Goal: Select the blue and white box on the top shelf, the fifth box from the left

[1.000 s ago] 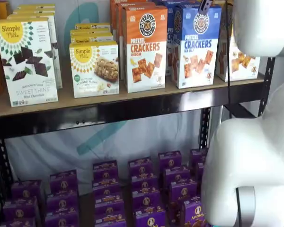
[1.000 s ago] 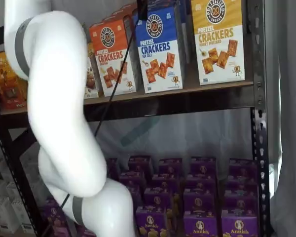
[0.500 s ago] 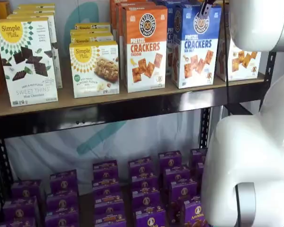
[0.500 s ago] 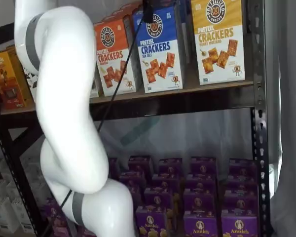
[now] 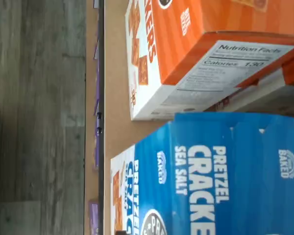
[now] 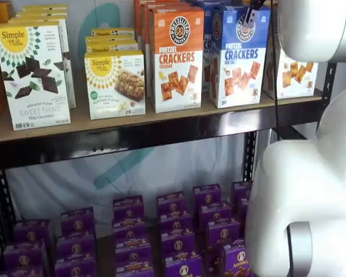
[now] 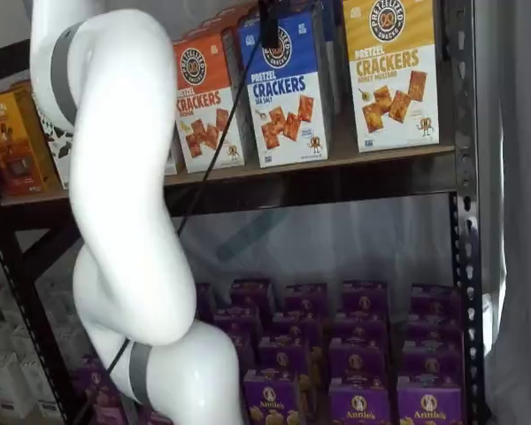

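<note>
The blue and white box [image 6: 240,56] is standing upright on the top shelf [image 6: 132,124], front of its row, showing in both shelf views [image 7: 288,88], and the claw [image 6: 254,12] is hanging right at its upper front edge, around the box's 12 o'clock; only one dark finger is peeking down from the frame's top edge in each shelf view [image 7: 269,25], so whether it is touching the carton I cannot tell, but the claw is reading as spread wide with nothing pinched. At the box's 9 o'clock the orange cheddar cracker box [image 6: 176,57] is standing just beside it, and at 3 o'clock the yellow-topped cracker box [image 7: 392,71] is standing apart. The wrist view is looking down on the blue carton's top [image 5: 220,171] with the orange one [image 5: 186,54] alongside. Down on the lower level, rows of small purple boxes [image 6: 173,231] are sitting packed together.
</note>
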